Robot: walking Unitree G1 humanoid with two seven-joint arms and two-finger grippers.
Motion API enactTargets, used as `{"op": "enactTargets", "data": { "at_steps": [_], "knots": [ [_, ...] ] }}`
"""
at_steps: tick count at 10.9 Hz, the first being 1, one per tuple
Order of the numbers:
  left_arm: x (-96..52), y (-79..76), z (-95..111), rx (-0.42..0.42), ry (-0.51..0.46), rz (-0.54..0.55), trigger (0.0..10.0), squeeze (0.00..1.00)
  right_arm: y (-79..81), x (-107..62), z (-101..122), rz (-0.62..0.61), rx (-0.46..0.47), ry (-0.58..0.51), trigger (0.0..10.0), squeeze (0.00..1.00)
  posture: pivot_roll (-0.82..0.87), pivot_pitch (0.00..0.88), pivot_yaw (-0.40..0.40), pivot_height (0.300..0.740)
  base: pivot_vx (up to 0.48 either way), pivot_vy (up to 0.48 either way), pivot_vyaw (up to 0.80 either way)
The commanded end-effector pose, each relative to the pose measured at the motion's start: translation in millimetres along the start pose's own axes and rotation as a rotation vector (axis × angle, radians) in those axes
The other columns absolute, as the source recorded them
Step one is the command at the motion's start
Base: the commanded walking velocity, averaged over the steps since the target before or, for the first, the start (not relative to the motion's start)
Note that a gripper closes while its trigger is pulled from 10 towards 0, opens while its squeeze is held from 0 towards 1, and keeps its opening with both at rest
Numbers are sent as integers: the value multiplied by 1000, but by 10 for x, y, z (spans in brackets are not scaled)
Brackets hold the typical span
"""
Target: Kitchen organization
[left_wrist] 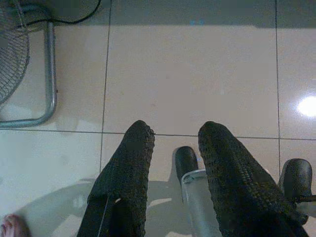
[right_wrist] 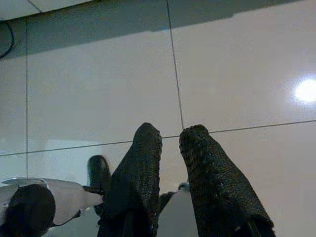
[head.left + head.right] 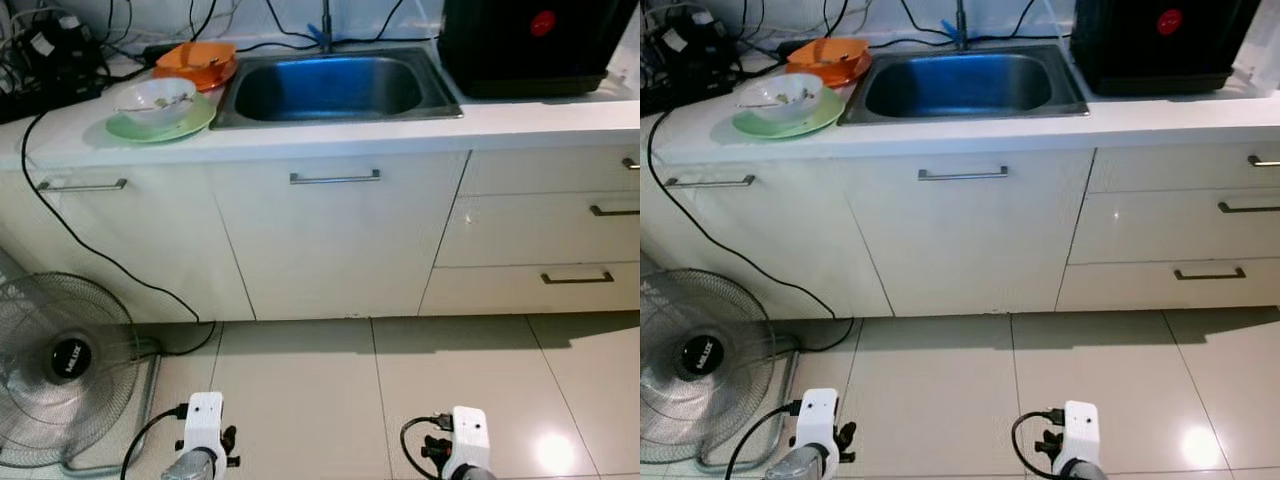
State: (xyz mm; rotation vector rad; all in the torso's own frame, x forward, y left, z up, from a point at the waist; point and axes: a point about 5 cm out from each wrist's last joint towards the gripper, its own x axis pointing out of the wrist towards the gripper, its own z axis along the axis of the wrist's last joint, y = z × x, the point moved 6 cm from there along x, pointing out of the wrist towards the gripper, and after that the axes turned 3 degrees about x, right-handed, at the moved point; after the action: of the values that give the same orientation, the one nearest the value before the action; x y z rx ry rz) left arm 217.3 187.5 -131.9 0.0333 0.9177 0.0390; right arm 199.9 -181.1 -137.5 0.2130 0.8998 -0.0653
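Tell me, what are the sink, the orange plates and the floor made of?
The sink looks like brushed metal, probably stainless steel: grey, with a soft blue sheen. The orange plates seem to be plastic, judging by the flat bright colour, though glazed ceramic is possible. The floor looks like glossy cream ceramic tile: straight grout lines and a bright lamp reflection.

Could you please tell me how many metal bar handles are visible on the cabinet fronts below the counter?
5 slim metal bar handles: left door, door under the sink, and three on the right-hand drawers, top, middle, bottom. More may lie beyond the frame.
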Motion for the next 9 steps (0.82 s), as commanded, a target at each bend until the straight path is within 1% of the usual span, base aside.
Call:
{"op": "enactTargets", "data": {
  "at_steps": [1, 4, 9],
  "knots": [
    [-1, 29, 12, 16, -6, 14, 10000, 0, 11, 7, 33, 1, 2, -11, 10000, 0, 29, 0, 92, 740, 311, 0, 0],
    [-1, 59, 20, 16, -7, 25, 10000, 0, 15, 7, 28, 2, 0, -9, 10000, 0, 31, 0, 90, 740, 345, 0, 0],
    [-1, 67, 14, 20, -5, 32, 10000, 0, 22, 13, 47, 6, -6, -10, 10000, 0, 30, 0, 90, 740, 365, 0, 0]
  ]
}}
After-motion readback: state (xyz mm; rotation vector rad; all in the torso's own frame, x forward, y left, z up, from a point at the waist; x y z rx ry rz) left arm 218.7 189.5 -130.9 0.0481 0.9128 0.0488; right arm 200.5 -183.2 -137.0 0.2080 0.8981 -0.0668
